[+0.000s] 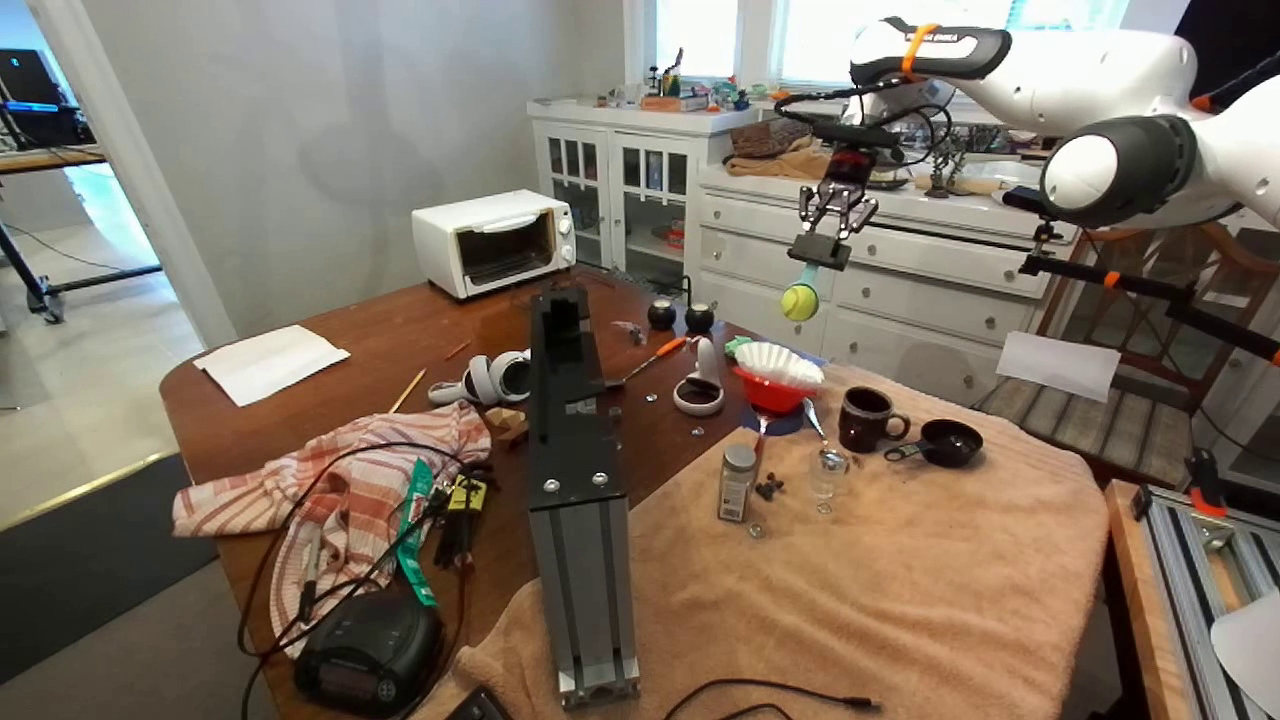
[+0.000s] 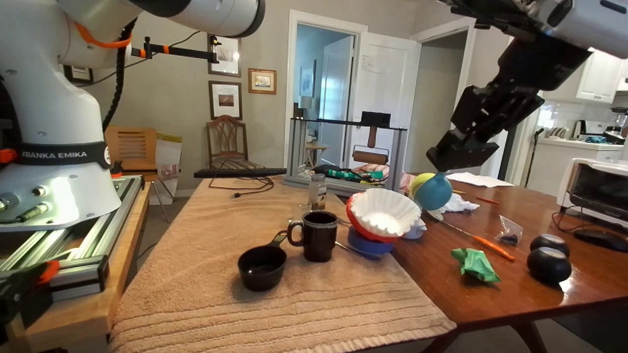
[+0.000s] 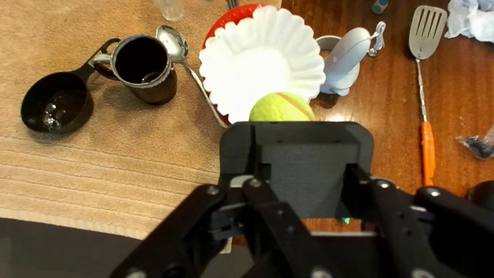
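My gripper (image 1: 832, 222) is shut on a black block (image 1: 819, 250), with a finger on each side of it in the wrist view (image 3: 308, 170). A light blue scoop (image 2: 434, 192) extends below the block and carries a yellow tennis ball (image 1: 799, 302). The ball is in the air above the table. In the wrist view the ball (image 3: 281, 108) overlaps the near edge of a white fluted paper filter (image 3: 266, 65). The filter sits in a red bowl (image 2: 352, 220), which rests on a blue base (image 2: 365, 243). The ball's height above the filter is unclear in the wrist view.
A dark mug (image 2: 319, 238), a black handled cup (image 2: 262, 269) and a spoon (image 3: 173, 42) lie on the tan towel (image 1: 900, 600). A white controller (image 3: 345, 58), an orange-handled spatula (image 3: 427, 150) and green crumpled paper (image 2: 475, 264) are nearby. A tall black-topped frame (image 1: 575, 450) stands mid-table.
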Action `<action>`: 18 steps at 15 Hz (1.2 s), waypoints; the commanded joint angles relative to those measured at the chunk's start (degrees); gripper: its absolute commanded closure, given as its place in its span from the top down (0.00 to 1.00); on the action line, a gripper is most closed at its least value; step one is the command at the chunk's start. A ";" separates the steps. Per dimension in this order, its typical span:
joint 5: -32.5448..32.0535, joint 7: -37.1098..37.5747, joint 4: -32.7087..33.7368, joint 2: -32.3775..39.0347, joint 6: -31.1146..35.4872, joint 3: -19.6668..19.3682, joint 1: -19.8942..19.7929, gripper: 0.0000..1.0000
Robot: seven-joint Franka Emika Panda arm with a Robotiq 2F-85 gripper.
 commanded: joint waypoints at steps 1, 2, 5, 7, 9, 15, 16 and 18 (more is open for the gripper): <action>-0.86 -2.45 -1.52 -4.22 -3.19 -0.31 0.99 0.22; -0.80 -2.45 -1.69 -5.05 -3.92 -0.35 1.32 0.22; -0.77 -3.92 -1.91 -7.45 -7.56 -0.41 1.93 0.22; -0.83 -4.87 -1.94 -8.79 -9.76 -0.59 2.41 0.22; -0.84 -6.11 -1.83 -9.68 -11.35 -0.74 2.89 0.22; 0.17 -8.43 -1.75 -10.33 -10.94 -0.53 4.39 0.22; 0.43 -8.43 -1.74 -10.21 -10.95 -0.41 4.59 0.22; 0.78 -7.92 -0.49 -9.29 -10.99 -0.39 5.16 0.22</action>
